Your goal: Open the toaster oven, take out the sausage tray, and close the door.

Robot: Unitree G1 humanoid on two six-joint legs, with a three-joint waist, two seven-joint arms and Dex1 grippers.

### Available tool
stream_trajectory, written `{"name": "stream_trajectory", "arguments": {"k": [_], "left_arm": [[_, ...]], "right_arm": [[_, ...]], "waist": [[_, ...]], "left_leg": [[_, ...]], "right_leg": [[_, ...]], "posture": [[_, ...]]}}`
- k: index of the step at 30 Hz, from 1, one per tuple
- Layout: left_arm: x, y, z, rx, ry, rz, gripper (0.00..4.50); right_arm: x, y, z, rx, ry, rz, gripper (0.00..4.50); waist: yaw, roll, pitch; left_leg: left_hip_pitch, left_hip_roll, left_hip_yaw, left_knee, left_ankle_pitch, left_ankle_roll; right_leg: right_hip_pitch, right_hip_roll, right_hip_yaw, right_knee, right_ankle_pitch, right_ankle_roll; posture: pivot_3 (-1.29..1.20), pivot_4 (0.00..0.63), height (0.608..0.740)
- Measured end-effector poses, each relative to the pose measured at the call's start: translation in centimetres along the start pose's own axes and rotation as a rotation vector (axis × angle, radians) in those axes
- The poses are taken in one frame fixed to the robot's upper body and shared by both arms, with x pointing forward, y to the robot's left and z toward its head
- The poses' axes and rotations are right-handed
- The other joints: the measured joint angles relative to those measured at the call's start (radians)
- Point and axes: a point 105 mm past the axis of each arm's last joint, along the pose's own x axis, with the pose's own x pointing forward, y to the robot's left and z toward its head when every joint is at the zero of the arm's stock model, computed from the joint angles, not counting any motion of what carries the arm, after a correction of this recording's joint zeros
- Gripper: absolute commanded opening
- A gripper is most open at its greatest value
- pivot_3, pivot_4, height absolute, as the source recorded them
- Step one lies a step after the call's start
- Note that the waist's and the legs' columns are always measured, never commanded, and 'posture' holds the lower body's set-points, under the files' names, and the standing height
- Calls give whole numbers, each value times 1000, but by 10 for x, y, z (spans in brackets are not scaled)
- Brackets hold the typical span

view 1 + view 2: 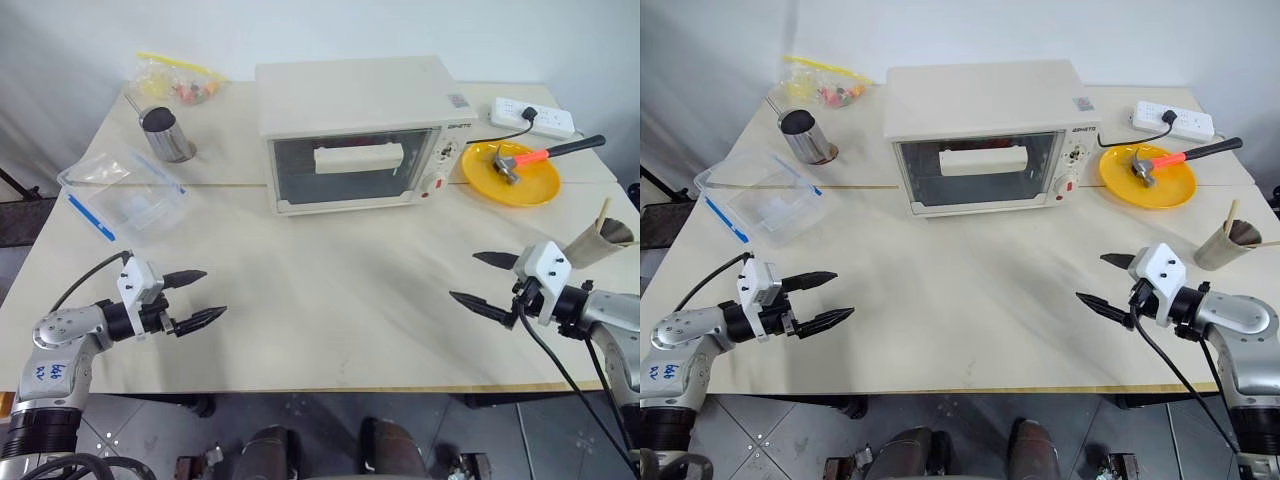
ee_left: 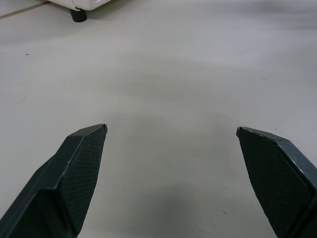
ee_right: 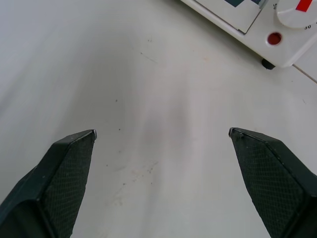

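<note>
At the twelve o'clock end of the pale table [image 1: 330, 300] you have the toaster oven [image 1: 355, 130], a cream-white box standing square to you, its door [image 1: 350, 168] shut and upright with the wide cream bar handle [image 1: 358, 157] lying across the glass. Through the pane you cannot make out the sausage tray, so treat its place as not readable from here. The knobs sit on the panel at the three o'clock side of the door, with a red dot low on that panel. Your left gripper [image 1: 194, 297] hangs over bare tabletop at about eight o'clock, its two black fingers spread wide with nothing between them, pointing in toward the middle. Your right gripper [image 1: 484, 283] mirrors it at about four o'clock, fingers likewise parted and empty, well apart from the oven. At two o'clock you will see a round yellow plate [image 1: 535, 185] carrying a hammer [image 1: 540, 156] with an orange grip, and a white power strip [image 1: 535, 116] behind it. A paper cup [image 1: 598, 240] stands at three o'clock, just beside your right wrist. At ten o'clock sit a metal cup [image 1: 168, 135], a clear lidded box [image 1: 125, 195] and a bag of snacks [image 1: 180, 80].
</note>
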Motion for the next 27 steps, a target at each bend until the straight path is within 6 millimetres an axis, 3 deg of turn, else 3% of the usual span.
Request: {"name": "stream_trajectory", "arguments": {"k": [9, 17, 27], "left_arm": [[6, 8, 10, -10, -33, 59, 4453], [26, 27, 58, 35, -212, 93, 4453], [35, 19, 65, -6, -330, 79, 4453]], "right_arm": [[5, -2, 3, 42, 9, 17, 4500], [51, -18, 62, 27, -148, 119, 4500], [108, -30, 98, -36, -236, 229, 4500]], "waist": [[0, 0, 0], [-10, 0, 0], [-32, -1, 1]], "left_leg": [[0, 0, 0, 3, 0, 0], [0, 0, 0, 5, -1, 0], [-3, 0, -2, 8, -2, 0]], "right_leg": [[0, 0, 0, 2, 0, 0], [-2, 0, 0, 7, 0, -1], [-2, 0, -3, 7, 1, 0]], "posture": [[0, 150, 740], [0, 150, 740], [0, 150, 740]]}}
